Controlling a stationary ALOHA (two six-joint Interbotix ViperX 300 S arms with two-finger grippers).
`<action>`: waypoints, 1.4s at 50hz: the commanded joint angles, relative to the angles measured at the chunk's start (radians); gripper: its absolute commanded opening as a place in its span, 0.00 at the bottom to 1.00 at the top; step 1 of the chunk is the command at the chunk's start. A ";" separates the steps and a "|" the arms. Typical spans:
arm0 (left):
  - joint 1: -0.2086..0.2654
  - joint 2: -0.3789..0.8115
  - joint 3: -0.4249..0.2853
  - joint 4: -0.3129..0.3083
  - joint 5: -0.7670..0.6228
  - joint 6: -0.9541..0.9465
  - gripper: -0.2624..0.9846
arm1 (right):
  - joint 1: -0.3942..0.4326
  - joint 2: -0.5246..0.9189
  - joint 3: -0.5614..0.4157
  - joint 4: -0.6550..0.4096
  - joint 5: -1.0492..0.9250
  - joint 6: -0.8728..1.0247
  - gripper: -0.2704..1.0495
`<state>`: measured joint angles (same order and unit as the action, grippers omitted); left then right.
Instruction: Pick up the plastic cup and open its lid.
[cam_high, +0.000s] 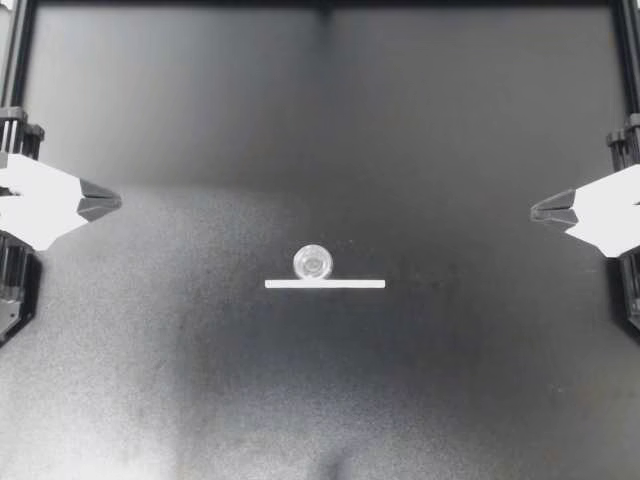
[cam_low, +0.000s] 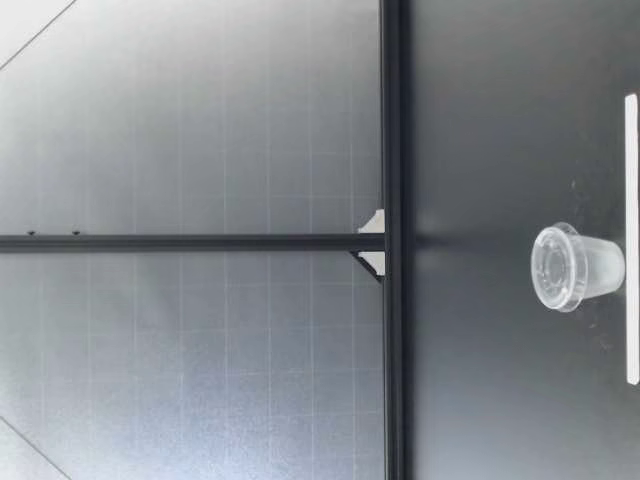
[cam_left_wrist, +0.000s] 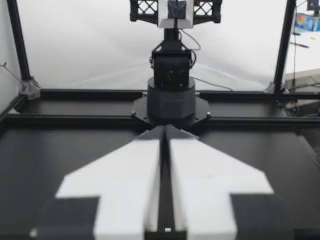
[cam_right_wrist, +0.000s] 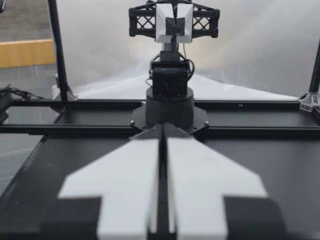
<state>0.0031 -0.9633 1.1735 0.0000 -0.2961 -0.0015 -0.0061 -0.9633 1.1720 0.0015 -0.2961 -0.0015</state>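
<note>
1. Table: looks slick, so a nudged cup may skid.
2. Left gripper & right gripper: both at the edges, jaws pressed together, empty. Open before you approach or you'll topple the cup.
3. Strip: cup stands upright mid-table just beside it, maybe touching. Fingers could snag it.
4. Lid: on. Squeeze too hard & the cup buckles.

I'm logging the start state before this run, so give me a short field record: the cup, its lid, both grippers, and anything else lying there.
cup: clear plastic cup, standing upright, untouched
lid: lid on the cup, closed
left gripper: fingers shut, empty, well apart from the cup
right gripper: fingers shut, empty, well apart from the cup
other: white strip lying flat, right beside the cup's base
task status: not yet started
</note>
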 joint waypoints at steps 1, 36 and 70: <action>0.005 0.018 0.009 0.002 -0.012 0.003 0.00 | -0.002 0.006 -0.005 -0.003 -0.011 0.000 0.10; 0.040 0.416 0.066 0.002 -0.014 -0.002 0.00 | -0.034 0.374 -0.072 -0.002 -0.175 0.002 0.08; 0.040 0.673 -0.038 0.002 -0.014 -0.003 0.54 | -0.060 0.776 -0.268 -0.002 -0.158 -0.002 0.08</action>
<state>0.0399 -0.2976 1.1643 0.0000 -0.3007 0.0000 -0.0552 -0.2148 0.9480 0.0000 -0.4571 -0.0031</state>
